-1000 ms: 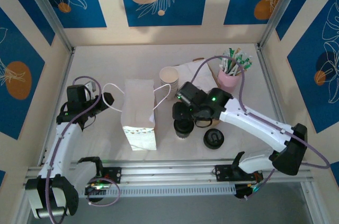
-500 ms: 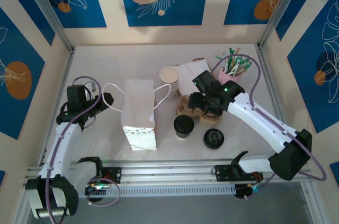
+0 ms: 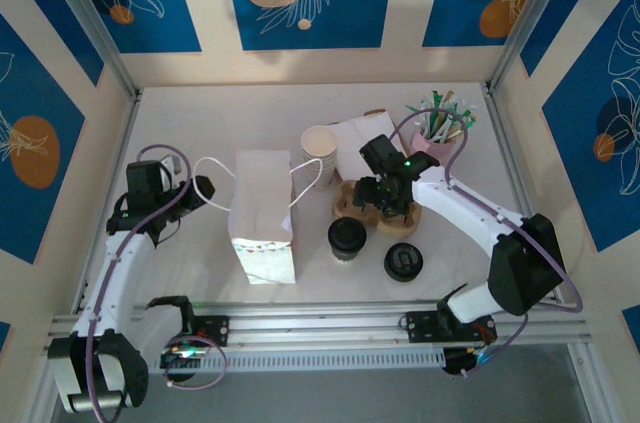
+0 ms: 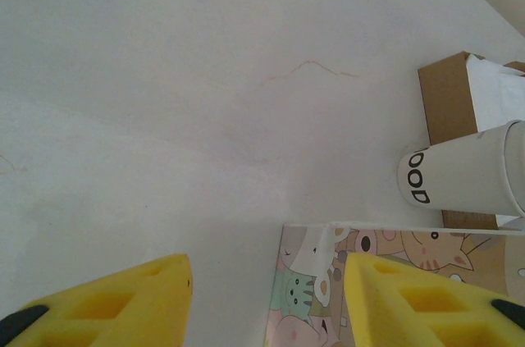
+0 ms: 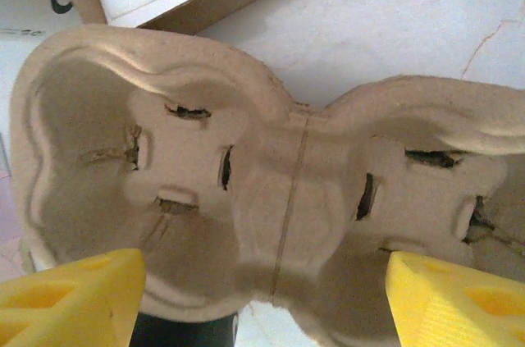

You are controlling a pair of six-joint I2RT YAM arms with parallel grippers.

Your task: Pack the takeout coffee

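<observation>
Over the cardboard cup carrier (image 5: 271,191), right claw (image 3: 382,201) spread wide, gripping nothing. Beside the paper bag (image 3: 262,218), left claw (image 3: 203,187) parted as well, empty. On the desk (image 3: 220,123), coffee (image 3: 347,236) upright, just in front of the carrier, between paper bag and loose lid (image 3: 403,261); not yet packed. Likely trouble: crushing the soft carrier by closing hard; dragging it into the coffee so near and tipping it; the unheld paper bag sliding or folding during loading. Readable: black letters like "OOD" on a plain cup (image 4: 467,171), rest hidden. Cartoon cats on the paper bag, no legible words.
</observation>
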